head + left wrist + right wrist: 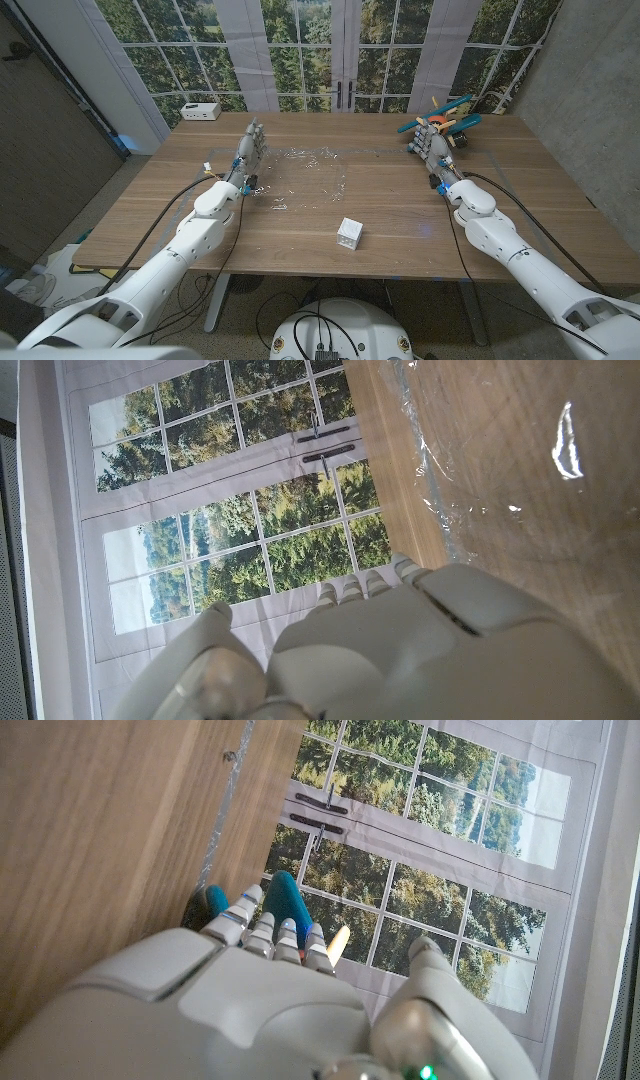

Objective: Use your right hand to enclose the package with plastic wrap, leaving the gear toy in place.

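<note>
Centrally, near the table's point(150, 215) front edge, sits the small white package point(349, 233), with plastic wrap point(305, 175) spread behind it. Beside the gear toy point(447, 117), the right hand point(433, 143) seems empty, fingers straight; the left hand point(250, 146) likewise.

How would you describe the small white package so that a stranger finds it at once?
Start at the wooden table and look along its near edge, midway between the two arms. The package stands there alone, a small white cube, apart from the crinkled clear plastic wrap farther back.
</note>
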